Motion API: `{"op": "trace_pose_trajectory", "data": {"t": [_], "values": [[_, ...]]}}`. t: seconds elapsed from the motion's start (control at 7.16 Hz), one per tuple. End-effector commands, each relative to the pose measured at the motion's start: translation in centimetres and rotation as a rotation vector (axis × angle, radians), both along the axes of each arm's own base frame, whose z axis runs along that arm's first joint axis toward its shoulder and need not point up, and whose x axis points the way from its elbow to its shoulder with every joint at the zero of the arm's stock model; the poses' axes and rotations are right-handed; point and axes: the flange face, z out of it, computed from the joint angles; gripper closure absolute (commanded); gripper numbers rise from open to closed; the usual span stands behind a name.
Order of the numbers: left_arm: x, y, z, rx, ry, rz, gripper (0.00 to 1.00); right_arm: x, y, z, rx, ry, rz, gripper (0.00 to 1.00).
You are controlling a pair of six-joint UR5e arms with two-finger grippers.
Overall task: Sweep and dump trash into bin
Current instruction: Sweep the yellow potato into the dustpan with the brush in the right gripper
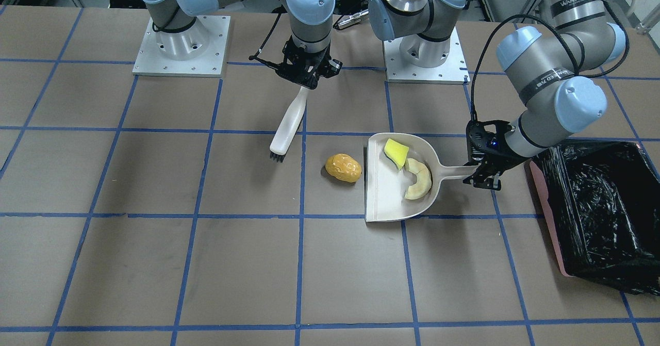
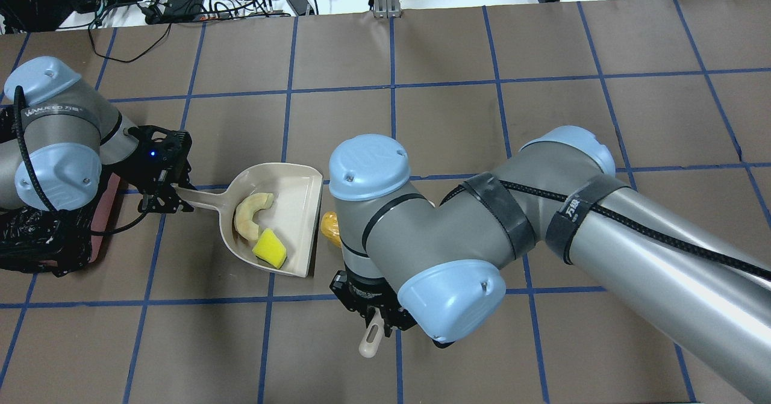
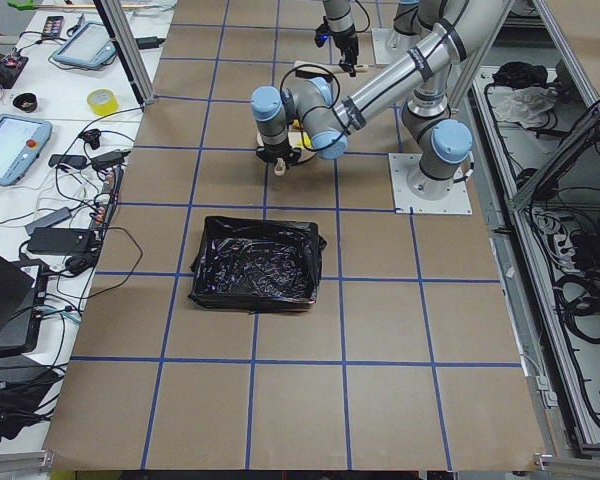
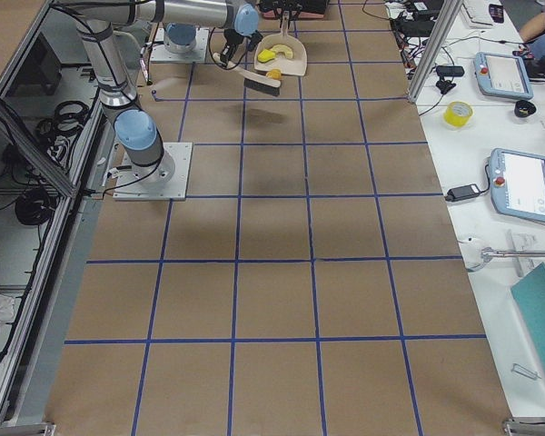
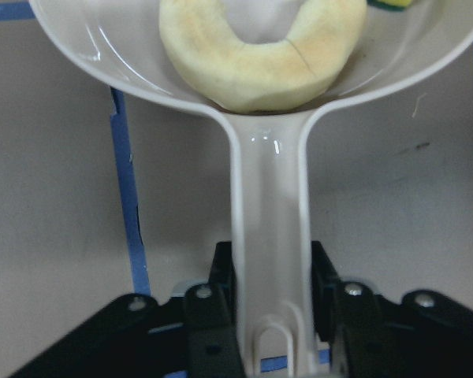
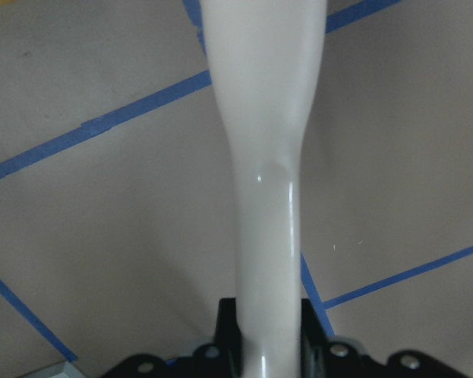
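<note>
With left gripper [image 1: 477, 173] clamped on dustpan handle [image 1: 454, 171], right gripper [image 1: 308, 80] on brush [image 1: 289, 124], push the probably light potato lump [image 1: 343, 168] (may roll easily) gently.

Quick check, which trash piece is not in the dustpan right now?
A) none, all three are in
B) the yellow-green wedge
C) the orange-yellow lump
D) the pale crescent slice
C: the orange-yellow lump lies just outside the open edge of the dustpan, while the crescent slice and the wedge sit inside it.
</note>
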Motion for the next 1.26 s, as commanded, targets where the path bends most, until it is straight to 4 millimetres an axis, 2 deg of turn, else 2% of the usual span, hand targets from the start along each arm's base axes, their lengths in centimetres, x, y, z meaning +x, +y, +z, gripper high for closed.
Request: {"op": "trace_pose_trajectory", "data": {"t": [0.0, 0.14, 0.28, 0.42, 0.56, 0.7, 0.84, 0.98, 1.12], "values": [[0.8, 0.3, 0.3, -0.008, -0.086, -0.001, 1.00, 1.6, -0.1, -3.1, 0.016, 0.008, -0.002, 1.00], [0.7, 0.3, 0.1, -0.006, -0.086, -0.002, 1.00, 2.8, -0.4, -4.7, 0.004, -0.004, 0.017, 1.00], [0.7, 0.4, 0.0, -0.005, -0.085, -0.002, 1.00, 3.7, -1.7, -6.6, -0.012, -0.017, 0.019, 1.00], [0.7, 0.3, 0.0, -0.005, -0.082, -0.002, 1.00, 4.5, -2.8, -7.6, -0.020, -0.021, 0.022, 1.00], [0.6, 0.5, -0.3, 0.001, -0.079, 0.004, 1.00, 5.5, -3.9, -7.3, -0.034, -0.031, 0.030, 1.00], [0.6, 0.5, -0.3, 0.002, -0.079, 0.007, 1.00, 7.2, -5.0, -8.0, -0.047, -0.072, 0.039, 1.00], [0.5, 0.5, -0.3, 0.001, -0.078, 0.006, 1.00, 9.5, -5.6, -8.6, -0.072, -0.107, 0.068, 1.00], [0.3, 0.4, -0.5, 0.004, -0.076, 0.004, 1.00, 12.4, -7.1, -7.7, -0.104, -0.146, 0.109, 1.00], [0.3, 0.4, -0.5, 0.004, -0.076, 0.010, 1.00, 16.2, -7.2, -7.5, -0.116, -0.166, 0.170, 1.00]]}}
